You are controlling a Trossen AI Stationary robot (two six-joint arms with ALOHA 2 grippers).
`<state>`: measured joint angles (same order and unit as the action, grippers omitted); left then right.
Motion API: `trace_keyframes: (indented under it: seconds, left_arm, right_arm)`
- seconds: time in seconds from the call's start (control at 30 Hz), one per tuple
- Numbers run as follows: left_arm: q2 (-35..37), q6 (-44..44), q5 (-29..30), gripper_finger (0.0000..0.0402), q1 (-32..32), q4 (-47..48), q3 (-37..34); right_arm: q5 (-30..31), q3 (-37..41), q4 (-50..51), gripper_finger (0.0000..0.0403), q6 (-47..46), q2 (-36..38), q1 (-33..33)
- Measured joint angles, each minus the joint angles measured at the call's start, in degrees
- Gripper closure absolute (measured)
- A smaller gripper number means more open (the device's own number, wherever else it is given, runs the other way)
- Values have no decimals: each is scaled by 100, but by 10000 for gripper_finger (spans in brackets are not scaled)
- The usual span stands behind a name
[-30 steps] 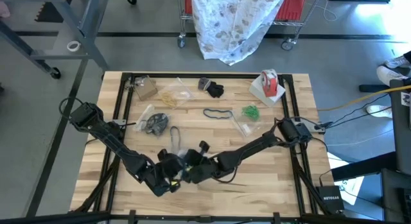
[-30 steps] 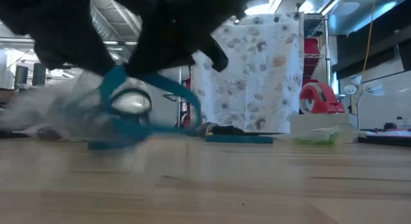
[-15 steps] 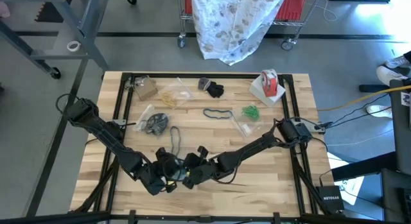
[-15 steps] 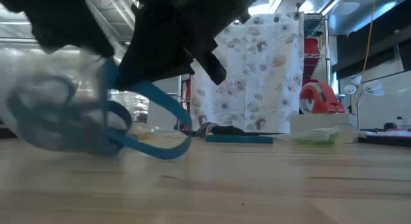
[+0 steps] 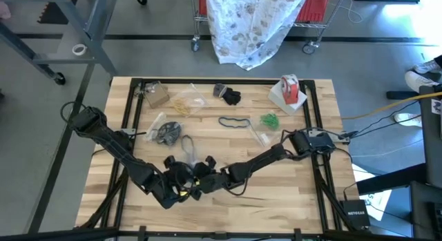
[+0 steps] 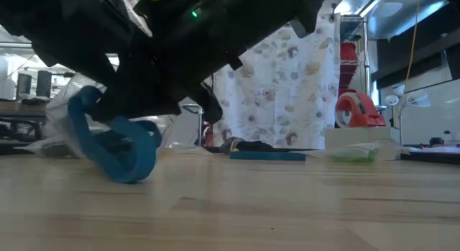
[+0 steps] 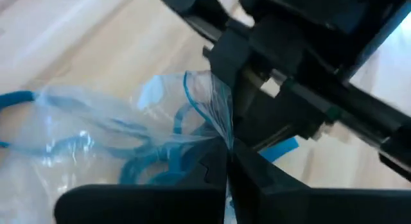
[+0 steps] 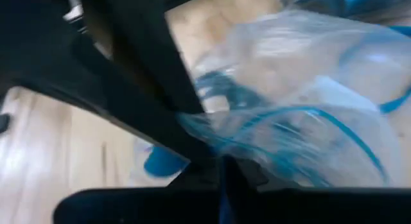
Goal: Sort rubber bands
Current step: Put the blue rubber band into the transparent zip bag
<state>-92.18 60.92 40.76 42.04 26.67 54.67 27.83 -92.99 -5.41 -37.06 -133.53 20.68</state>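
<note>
1. Clear plastic of a bag [image 7: 115, 134] is pinched between both pincers: the left gripper [image 7: 226, 161] has its fingers together on the film, and the right gripper [image 8: 221, 165] is clamped on the same bag from the other side.
2. Teal rubber bands [image 8: 302, 131] sit inside that bag; in the low view a teal loop [image 6: 118, 147] hangs down to the table [image 5: 290, 193].
3. Both grippers meet near the front middle of the table, in the high view at [image 5: 181, 182] and [image 5: 200, 180], touching or nearly so.
4. Behind the bag, toward the back of the table, lie a loose teal band [image 5: 235, 121], a green bunch [image 5: 269, 120], a black bunch [image 5: 231, 97] and a tan bunch [image 5: 181, 105]; a tape roll [image 5: 289, 88] stands at the back right corner.
5. Bare wood lies open to the right of the bag and along the front edge.
6. Arms cover the bag from above; its outline and mouth cannot be made out.
</note>
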Motion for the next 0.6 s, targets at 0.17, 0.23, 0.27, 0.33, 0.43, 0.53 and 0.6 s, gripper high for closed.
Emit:
trace_keyframes:
  seconds: [0.17, 0.23, 0.27, 0.33, 0.43, 0.53, 0.6]
  left_arm:
    - [-4, 138, -173, 401, 91, 78, 3]
    - [-2, 119, -151, 401, 127, 62, 3]
    - [-2, 121, -142, 401, 148, 72, 3]
    - [-2, 141, -140, 401, 149, 121, 3]
    - [-2, 169, -144, 401, 160, 229, 3]
    - [-2, 353, -155, 401, 113, 440, 3]
    - [-2, 569, -154, 401, 85, 610, 5]
  right_arm:
    - [476, -4, -79, 398, -167, 0, -140]
    - [516, -9, -74, 387, -307, 4, -221]
    - [519, -9, -39, 377, -359, 4, -246]
    - [506, -7, -13, 348, -456, 4, -296]
    - [371, -6, -108, 295, -295, 4, -293]
    - [58, -5, -193, 246, 123, 24, -273]
    - [-182, -6, -209, 222, 356, 56, -231]
